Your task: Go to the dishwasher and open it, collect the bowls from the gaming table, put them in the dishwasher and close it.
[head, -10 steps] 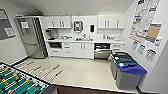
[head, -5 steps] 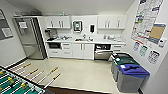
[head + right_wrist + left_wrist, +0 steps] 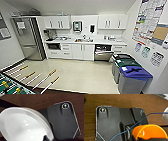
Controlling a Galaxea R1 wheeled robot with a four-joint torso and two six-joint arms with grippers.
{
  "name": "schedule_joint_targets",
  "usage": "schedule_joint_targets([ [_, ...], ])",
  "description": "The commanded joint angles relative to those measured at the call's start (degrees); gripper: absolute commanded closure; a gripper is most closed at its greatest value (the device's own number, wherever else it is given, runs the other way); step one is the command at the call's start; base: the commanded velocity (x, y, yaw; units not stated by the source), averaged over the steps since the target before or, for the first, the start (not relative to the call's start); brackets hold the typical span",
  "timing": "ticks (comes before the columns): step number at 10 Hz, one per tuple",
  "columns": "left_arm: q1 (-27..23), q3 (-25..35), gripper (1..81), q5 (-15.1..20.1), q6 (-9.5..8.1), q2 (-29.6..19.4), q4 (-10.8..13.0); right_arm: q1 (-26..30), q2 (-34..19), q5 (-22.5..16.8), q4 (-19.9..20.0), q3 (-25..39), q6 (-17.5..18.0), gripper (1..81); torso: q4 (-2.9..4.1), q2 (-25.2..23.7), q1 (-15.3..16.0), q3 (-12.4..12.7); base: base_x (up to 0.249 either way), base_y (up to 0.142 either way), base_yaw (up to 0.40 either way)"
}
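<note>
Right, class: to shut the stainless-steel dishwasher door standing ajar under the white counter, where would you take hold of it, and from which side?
Take the stainless-steel dishwasher door at its top edge, coming from the front, the floor side. It hinges at the bottom and tilts outward, leaving a dark gap above, so that upper edge probably gives the easiest push. The handle is too blurred to place.

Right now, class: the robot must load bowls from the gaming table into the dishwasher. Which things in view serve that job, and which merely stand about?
Part of the job:
- dishwasher, door open
- orange bowl
- white bowl
- gaming table

Just standing about:
- fridge
- bins
- wall posters
- sink
</note>
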Motion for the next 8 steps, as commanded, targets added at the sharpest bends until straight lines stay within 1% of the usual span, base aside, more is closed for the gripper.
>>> schedule_joint_targets([
  [1,-2.2,0.1,81.1,1.0,0.0,-0.9,-0.2,2.3,0.1,-3.0,-1.6,0.7,-0.2,81.1,0.0,0.0,0.0,0.0,0.142,0.0,0.0],
  [8,-2.2,0.2,81.1,1.0,0.0,-1.0,0.0,2.2,0.1,-3.0,-1.6,0.4,-0.2,81.1,0.0,0.0,0.0,0.0,0.142,0.0,0.0],
])
